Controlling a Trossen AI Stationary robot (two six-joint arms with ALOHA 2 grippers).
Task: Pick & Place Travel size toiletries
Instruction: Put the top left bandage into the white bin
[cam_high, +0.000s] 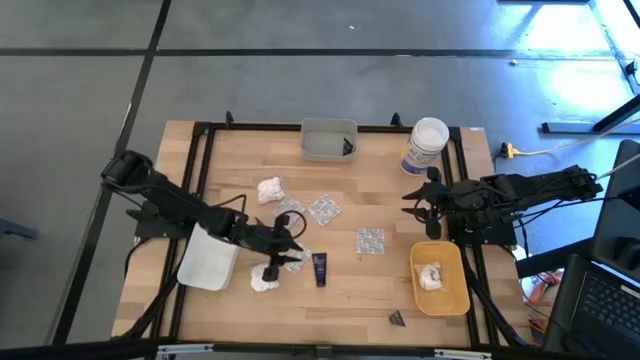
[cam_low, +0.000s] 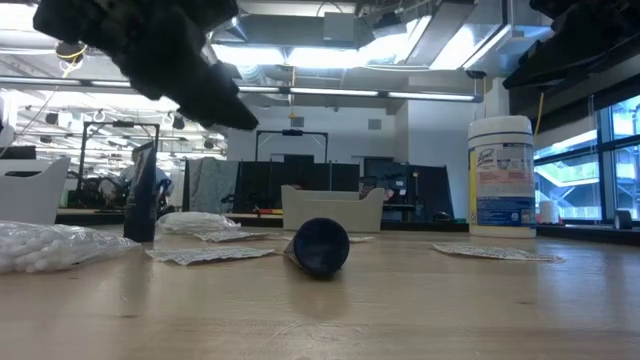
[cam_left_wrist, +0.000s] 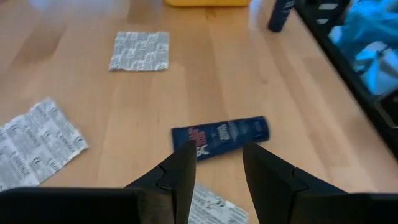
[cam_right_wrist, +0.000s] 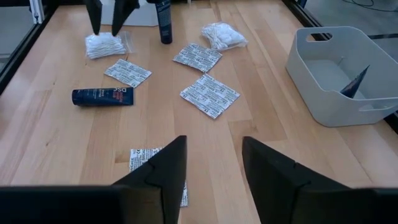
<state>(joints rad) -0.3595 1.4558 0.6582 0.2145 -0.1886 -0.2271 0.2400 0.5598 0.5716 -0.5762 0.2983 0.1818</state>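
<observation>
The dark blue tube (cam_high: 319, 268) lies flat on the bench (cam_high: 240, 160), and it serves as my marker here. Its label carries pale lettering, too small for me to read. The left end effector (cam_left_wrist: 216, 163) hangs just over it, fingers spread with a gap between them, pinching nothing; the tube shows through that gap. A lumpy white bundle (cam_high: 265, 280) sits just beside the tube, under the left arm, and the white tray (cam_high: 208, 262) lies beyond that. Silvery blister packets are scattered near the tube: one (cam_high: 370, 241) close by, another (cam_high: 325, 209) a little farther, their faces printed with fine text I cannot make out. A second white bundle (cam_high: 270, 189) rests farther off. A small dark cone (cam_high: 397, 318) lies apart from the tube, near the yellow tray (cam_high: 440, 279), which holds a white bundle. The right end effector (cam_right_wrist: 211, 163) hovers well away from the tube, fingers apart and empty. The tall white jar (cam_low: 501, 176) wears a blue label reading Lysol. The grey tray (cam_high: 328, 140) stands beside the jar
</observation>
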